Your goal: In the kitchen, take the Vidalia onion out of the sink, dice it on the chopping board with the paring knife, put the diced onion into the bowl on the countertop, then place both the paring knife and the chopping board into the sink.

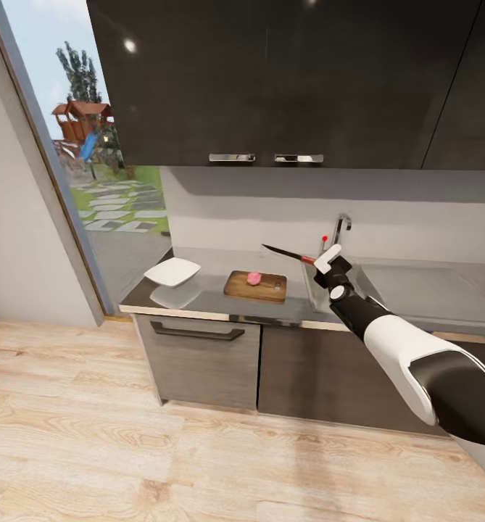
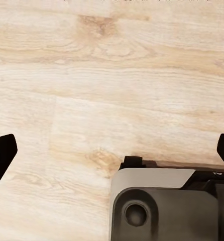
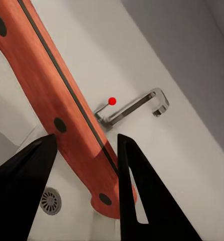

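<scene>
Red-handled paring knife point(image 3: 67, 108) pinched in right tool point(image 3: 87, 150), blade tip cropped, left tool point(image 2: 112, 150) spread

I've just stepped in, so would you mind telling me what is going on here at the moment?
The robot's right gripper holds the paring knife by its red handle, raised above the countertop between the chopping board and the sink. A small pink onion sits on the board, and the white bowl stands empty further left. The left gripper is open, facing the wooden floor.
</scene>
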Controlling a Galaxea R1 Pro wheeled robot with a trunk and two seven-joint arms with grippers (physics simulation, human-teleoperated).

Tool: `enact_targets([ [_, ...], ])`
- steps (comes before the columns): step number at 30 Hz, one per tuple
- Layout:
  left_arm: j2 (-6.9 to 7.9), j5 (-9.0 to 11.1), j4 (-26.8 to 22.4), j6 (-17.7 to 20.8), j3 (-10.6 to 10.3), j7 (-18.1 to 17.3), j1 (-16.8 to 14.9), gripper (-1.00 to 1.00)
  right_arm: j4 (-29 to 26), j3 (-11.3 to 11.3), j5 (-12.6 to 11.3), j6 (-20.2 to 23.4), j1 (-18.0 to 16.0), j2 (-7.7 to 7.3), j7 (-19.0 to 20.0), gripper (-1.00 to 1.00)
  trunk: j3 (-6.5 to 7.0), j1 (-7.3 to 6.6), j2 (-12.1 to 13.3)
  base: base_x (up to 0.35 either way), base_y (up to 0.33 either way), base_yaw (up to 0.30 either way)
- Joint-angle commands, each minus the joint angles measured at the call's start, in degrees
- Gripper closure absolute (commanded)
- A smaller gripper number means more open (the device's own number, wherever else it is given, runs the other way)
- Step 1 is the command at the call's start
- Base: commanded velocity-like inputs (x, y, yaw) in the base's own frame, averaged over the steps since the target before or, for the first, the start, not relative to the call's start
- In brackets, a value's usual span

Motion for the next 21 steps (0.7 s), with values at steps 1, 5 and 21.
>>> enact_targets([
  [1,-0.04,0.57,0.28,-0.42,-0.47,0.05,-0.11,-1.00,0.08,0.02,0.40,-0.10,-0.06,0.22,-0.28,1.00,-0.10,0.03,-0.09,0.123,0.000,0.000],
  [5,0.01,0.57,0.29,-0.42,-0.47,0.05,-0.11,-1.00,0.23,0.04,0.40,-0.03,0.01,1.08,-0.31,1.00,-0.10,0.03,-0.09,0.182,0.000,0.000],
  [21,0.05,0.57,0.29,-0.34,-0.49,0.05,-0.11,-1.00,2.35,0.20,0.51,0.05,2.61,3.96,-0.14,1.00,-0.29,0.03,-0.09,0.158,0.000,0.000],
])
